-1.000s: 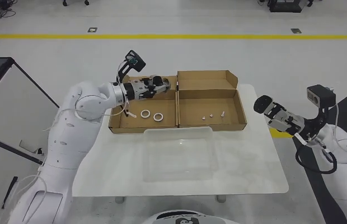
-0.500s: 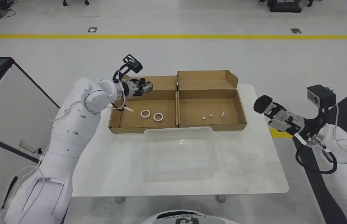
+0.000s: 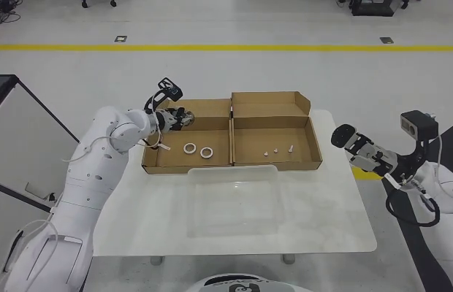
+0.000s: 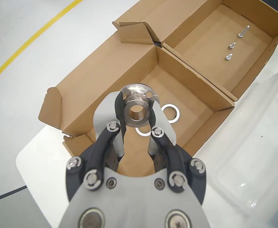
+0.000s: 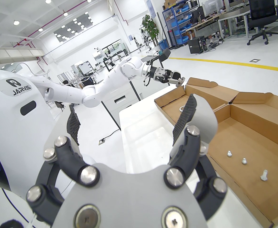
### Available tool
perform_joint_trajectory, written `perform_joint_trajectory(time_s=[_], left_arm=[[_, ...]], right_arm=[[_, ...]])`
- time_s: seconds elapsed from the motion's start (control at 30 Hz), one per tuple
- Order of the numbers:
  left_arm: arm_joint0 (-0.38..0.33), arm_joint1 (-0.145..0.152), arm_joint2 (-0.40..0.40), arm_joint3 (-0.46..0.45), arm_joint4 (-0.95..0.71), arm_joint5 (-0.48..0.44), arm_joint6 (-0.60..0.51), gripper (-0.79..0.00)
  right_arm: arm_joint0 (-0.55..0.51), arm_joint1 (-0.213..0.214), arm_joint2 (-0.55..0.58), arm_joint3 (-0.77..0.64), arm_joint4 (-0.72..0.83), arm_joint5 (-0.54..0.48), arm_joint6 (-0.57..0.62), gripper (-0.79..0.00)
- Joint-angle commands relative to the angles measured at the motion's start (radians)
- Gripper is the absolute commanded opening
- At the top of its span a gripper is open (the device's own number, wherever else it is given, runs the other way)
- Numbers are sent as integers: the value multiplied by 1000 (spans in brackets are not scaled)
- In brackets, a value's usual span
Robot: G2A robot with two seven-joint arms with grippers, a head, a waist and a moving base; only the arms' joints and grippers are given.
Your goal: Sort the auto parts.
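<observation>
My left gripper [image 3: 183,117] hangs over the back left corner of the left cardboard box [image 3: 212,137], shut on a metal flanged bushing [image 4: 136,110]. Below it, two metal rings [image 3: 190,148] [image 3: 206,153] lie on that box's floor, one ring [image 4: 171,112] beside the bushing, the other [image 4: 142,132] partly hidden under it. The right cardboard box [image 3: 274,137] holds three small bolts [image 3: 276,152]. My right gripper [image 3: 340,136] stands open with nothing in it, off the table's right edge, next to the right box.
A clear plastic tray [image 3: 232,201] sits on the white table [image 3: 321,212] just in front of both boxes. The boxes' back flaps [image 3: 270,102] are folded open, leaning back. A black-framed panel [image 3: 14,109] stands left of the table.
My left gripper has drawn back to the left over the left box, the bushing still held in it. The right arm has kept still.
</observation>
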Motion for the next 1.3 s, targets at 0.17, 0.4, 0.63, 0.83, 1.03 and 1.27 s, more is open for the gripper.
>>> perform_joint_trajectory(time_s=[0.17,0.4,0.63,0.83,1.03,1.27], left_arm=[[0,0,0,0,0,0,0,-785],[0,0,0,0,0,0,0,-785],[0,0,0,0,0,0,0,-785],[8,-2,28,2,34,32,-22,-785],[-18,-12,80,53,72,103,-132,-785],[-64,-32,140,156,69,179,-236,-785]], right_arm=[[0,0,0,0,0,0,0,0],[0,0,0,0,0,0,0,0],[0,0,0,0,0,0,0,0],[0,0,0,0,0,0,0,0],[0,0,0,0,0,0,0,0],[0,0,0,0,0,0,0,0]])
